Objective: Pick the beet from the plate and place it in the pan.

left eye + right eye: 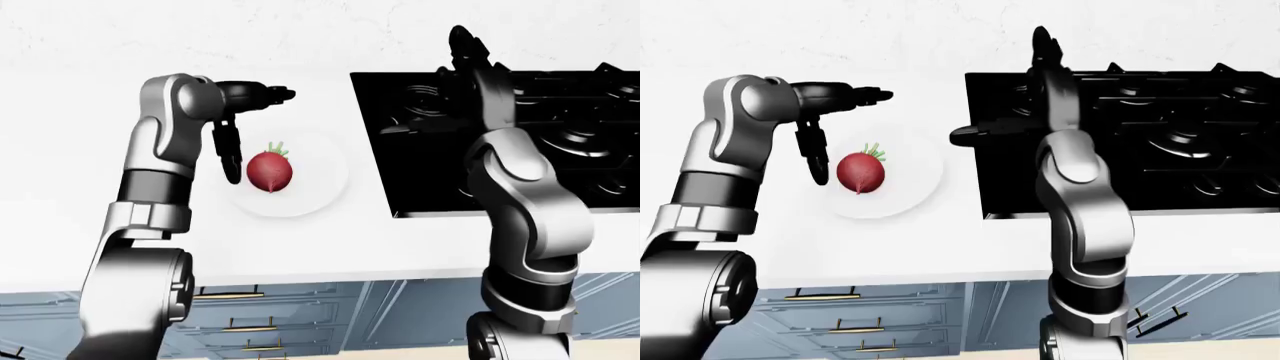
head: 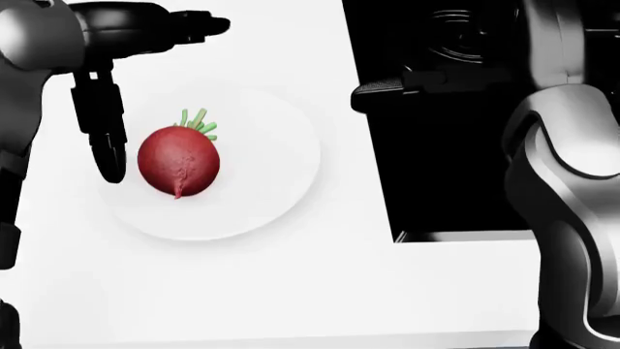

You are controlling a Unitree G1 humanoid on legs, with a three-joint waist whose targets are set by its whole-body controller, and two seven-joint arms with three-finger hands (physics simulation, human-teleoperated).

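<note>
On the white counter (image 2: pixel 242 291), a white plate (image 2: pixel 281 167) is seen with the red beet (image 2: pixel 178 161) lying on it, its green stems turned toward the top of the head view. At the right of that view, a black stove (image 1: pixel 560 135) is set into the counter, and a dark finger of the right hand is seen projecting over its left edge; the pan can't be made out against the black surface. Blue cabinet drawers (image 1: pixel 860 315) are shown below the counter in the eye views. Much of the stove is hidden by the right arm, which is raised upright with the right hand (image 1: pixel 1045 46) held high above the burners; its fingers are held apart. The left hand (image 2: pixel 116 87) is held released beside the beet: one finger (image 2: pixel 105 138) is pointed down at the beet's left, just apart from it, and another (image 2: pixel 194 25) is stretched toward the right, above the plate's upper edge. Nothing is grasped.
</note>
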